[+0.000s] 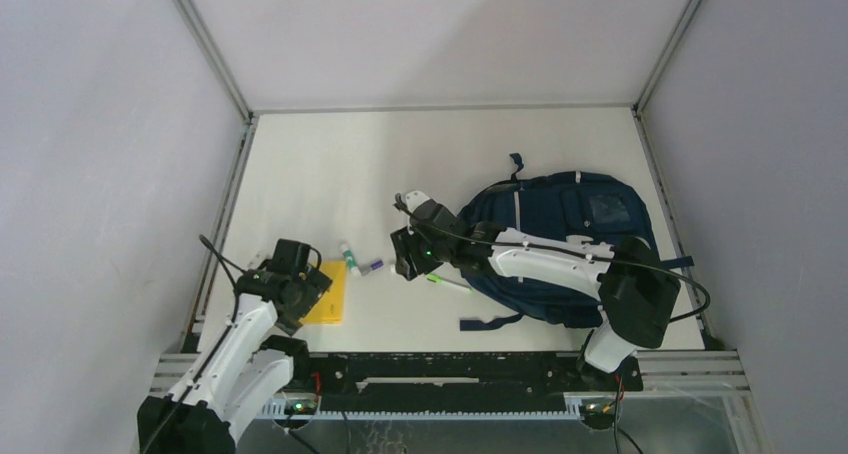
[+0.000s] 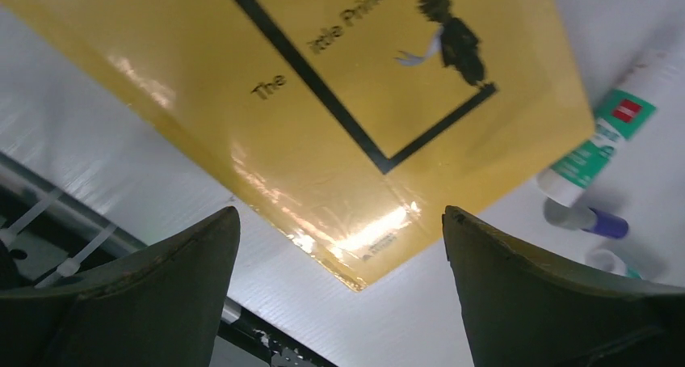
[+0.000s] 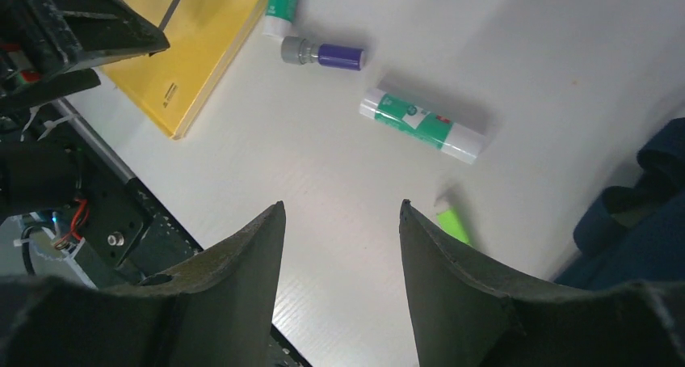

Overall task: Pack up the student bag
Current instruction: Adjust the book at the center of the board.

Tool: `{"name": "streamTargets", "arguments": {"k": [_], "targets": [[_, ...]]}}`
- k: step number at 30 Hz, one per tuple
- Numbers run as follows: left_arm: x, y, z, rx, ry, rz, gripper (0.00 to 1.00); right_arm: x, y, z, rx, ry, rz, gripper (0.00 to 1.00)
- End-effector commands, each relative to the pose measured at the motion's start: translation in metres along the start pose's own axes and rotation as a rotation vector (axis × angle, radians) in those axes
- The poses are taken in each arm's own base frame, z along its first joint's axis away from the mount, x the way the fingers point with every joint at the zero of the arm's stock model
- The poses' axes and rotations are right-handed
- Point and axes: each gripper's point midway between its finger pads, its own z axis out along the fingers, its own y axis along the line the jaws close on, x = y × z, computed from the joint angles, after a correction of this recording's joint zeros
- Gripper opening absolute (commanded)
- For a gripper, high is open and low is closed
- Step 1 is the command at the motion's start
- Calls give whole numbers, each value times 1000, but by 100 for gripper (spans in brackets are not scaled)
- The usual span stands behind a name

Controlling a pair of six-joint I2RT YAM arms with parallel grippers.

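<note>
While I had both arms low over the tabletop, the relation I cared about was plain from the top camera: the student bag lay on the right half, flat, with its carry loop pointing to the far left and its straps trailing toward the near edge. The right arm reached straight across it. The left gripper sat at the opposite, left side, so anything it lifted would have to travel rightward across the loose items to reach the bag.

The left gripper stood wide apart and empty, just above the near corner of the yellow "The Little Prince" book. That book lay flat with its long axis running left to right, close to the near edge.

The right gripper was parted and held nothing. It hung over bare tabletop, with a glue stick and a purple-capped tube beyond its tips and a green pen just to the bag side. The navy fabric of the bag showed at the right edge of that wrist view.

I judged the right arm much the nearer to the bag. I could not see the bag's opening, which the arm may have hidden.
</note>
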Motion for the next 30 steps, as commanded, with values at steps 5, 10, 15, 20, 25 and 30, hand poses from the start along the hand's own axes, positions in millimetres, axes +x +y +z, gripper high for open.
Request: {"name": "streamTargets", "arguments": {"k": [5,10,15,20,25,30], "targets": [[-4,12,26,-92,-13,-176,100,-14,22,-3,-79,-26,13,62],[6,-1,46,-12,81,-244,100,-10,19,-7,-61,-18,10,62],[-10,-1,50,-28,31,-247,100,-7,18,-8,-61,-13,13,62],[-43,0,49,-69,-77,-203,88,-7,17,-5,-68,-8,29,62],[-68,-20,50,-83,-92,-137,87,-11,14,-3,-83,-9,61,62],[-95,-35,58,-167,-105,-80,88,-14,8,-2,-82,-8,89,61]]}}
